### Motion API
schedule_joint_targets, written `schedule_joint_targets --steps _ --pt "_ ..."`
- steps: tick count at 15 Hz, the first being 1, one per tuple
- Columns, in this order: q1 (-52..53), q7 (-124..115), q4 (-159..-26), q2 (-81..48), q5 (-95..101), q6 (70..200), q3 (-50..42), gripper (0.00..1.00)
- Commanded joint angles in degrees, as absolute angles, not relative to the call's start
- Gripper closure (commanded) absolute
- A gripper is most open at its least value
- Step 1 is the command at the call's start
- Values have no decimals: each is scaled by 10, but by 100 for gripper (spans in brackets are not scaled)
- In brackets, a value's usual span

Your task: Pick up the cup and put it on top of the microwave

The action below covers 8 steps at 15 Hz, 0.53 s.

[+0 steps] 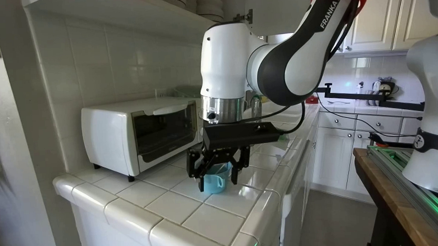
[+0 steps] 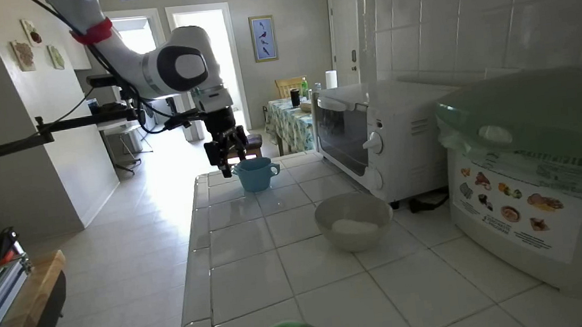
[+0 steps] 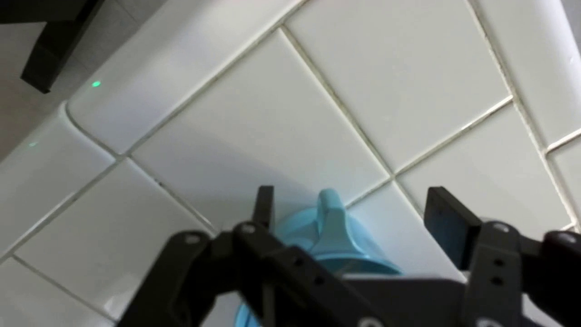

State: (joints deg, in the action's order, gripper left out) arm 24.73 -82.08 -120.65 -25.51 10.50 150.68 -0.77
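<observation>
"Wrist view, lot one: claw (image 3: 349,206), released, jaws well apart, nothing gripped. Showing between its fingers (image 3: 447,231): a blue handle (image 3: 331,213), nearer one finger than the other. Contact: cannot tell."

"Lot two?"

"Cup (image 2: 255,177), teal-blue, round, upright in both exterior views. Place: tiled counter (image 2: 326,283), near the corner where the long front edge meets the end edge."

"Lot three?"

"Microwave (image 1: 143,136), white, boxy, set toward the back edge. Cup not yet on top of it."

"Handling notes on the cup?"

"By judgement only: light, probably plastic, stiff with slight give at the rim. Smooth finish, may slip. Breakage unlikely. Contents, if any: unclear."

"Recommended hold?"

"Handle, pinched deep, close to the body of the cup; a grip at its outer end would likely let the cup tip. Centre the claw over it first, otherwise one finger lands early and may push the cup toward an edge. Squeeze moderate; lift level."
</observation>
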Motion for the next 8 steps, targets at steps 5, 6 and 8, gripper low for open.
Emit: schedule_joint_targets --steps 5,6,8 --pt "251 -838 -1183 -256 116 1468 -6 76" --pt "251 -838 -1184 -256 116 1467 -6 85" --pt "250 -837 -1185 -256 115 1464 -5 100"
